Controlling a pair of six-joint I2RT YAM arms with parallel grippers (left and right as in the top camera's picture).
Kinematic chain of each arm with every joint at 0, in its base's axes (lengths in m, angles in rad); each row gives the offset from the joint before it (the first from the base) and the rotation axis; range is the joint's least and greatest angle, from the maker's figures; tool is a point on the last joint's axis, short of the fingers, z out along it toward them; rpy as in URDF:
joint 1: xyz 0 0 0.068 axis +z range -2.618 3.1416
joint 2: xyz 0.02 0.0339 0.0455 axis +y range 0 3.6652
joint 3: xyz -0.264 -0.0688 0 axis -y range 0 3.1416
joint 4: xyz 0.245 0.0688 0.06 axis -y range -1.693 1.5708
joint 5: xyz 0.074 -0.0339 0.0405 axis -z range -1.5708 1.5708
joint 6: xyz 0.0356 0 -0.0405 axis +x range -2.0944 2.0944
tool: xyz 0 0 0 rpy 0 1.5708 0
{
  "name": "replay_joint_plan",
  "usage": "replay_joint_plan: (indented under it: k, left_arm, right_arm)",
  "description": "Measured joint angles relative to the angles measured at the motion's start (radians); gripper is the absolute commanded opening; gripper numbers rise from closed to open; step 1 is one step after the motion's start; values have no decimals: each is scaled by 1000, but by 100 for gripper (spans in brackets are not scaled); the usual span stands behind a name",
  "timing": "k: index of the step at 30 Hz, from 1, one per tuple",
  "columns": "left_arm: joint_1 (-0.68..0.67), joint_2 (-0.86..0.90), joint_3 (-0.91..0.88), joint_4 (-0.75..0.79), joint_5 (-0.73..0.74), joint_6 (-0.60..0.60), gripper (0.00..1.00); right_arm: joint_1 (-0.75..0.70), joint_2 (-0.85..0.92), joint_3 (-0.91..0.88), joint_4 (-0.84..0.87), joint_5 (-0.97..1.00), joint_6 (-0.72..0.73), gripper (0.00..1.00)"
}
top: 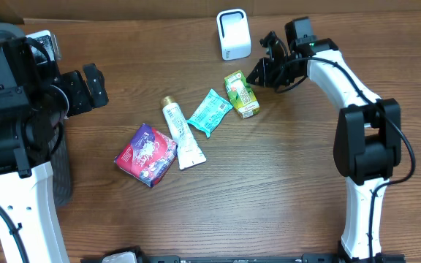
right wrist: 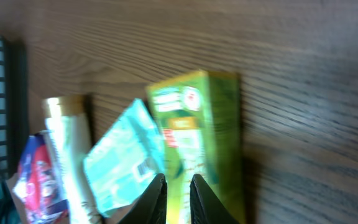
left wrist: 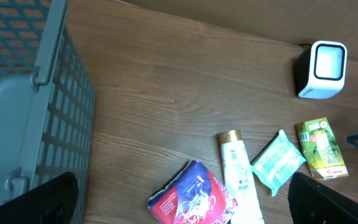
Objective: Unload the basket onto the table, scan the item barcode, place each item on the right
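The right gripper [right wrist: 178, 198] hovers low over the wooden table [top: 283, 190] with its two dark fingers [right wrist: 156, 200] standing almost together, only a thin slit between them and nothing in it. Just beyond its tips lies the juice carton [right wrist: 204, 137], a small green and yellow box with printed panels, flat on its side; the overhead view puts the gripper just to the carton's upper right, and whether it touches the carton cannot be told. The wrist picture is blurred, so the carton's print cannot be read. Against the carton's left side lies a teal packet [top: 210, 112], soft and crinkled, with a small dark patch that may be a barcode. Next comes a white tube [top: 180, 131] with a gold cap, then a glossy red and purple pouch [top: 147, 153] whose lower edge is cut off in both wrist views. Behind the carton, near the table's far edge, stands the white scanner [top: 233, 34], a rounded block with a pale window on its face. Well apart on the other side, the left gripper [top: 93, 86] is spread wide and holds nothing; only the dark ends of its fingers [left wrist: 42, 199] show at the bottom corners of its own camera. Beside it a grey plastic basket [left wrist: 23, 93] with lattice walls runs out of frame.
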Motion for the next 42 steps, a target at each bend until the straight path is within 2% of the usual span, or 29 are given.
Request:
replay_joint_plan:
  k: [1,3,5,10,14,22,30,38,42]
  left_arm:
    - [0,0,0,0,0,0,100]
    - [0,0,0,0,0,0,99]
    - [0,0,0,0,0,0,99]
    - [0,0,0,0,0,0,99]
    - [0,0,0,0,0,0,100]
    - [0,0,0,0,0,0,99]
    - [0,0,0,0,0,0,100]
    - [0,0,0,0,0,0,100]
    - [0,0,0,0,0,0,100]
  right_arm:
    - [3,-14,1,0,5,0,20]
    - [10,-31,11,0,28,4,41]
    - [19,-37,14,-7,72,2,54]
    - [57,-39,15,-103,246,-9,75]
    - [114,-39,5,-145,375,-25,87]
    - [217,-39,-54,-133,584,-35,88]
    - [221,-39,-131,-55,668,-49,79]
    - [221,-39,-162,-3,701,-86,59]
    - [221,-39,-162,11,728,-90,55]
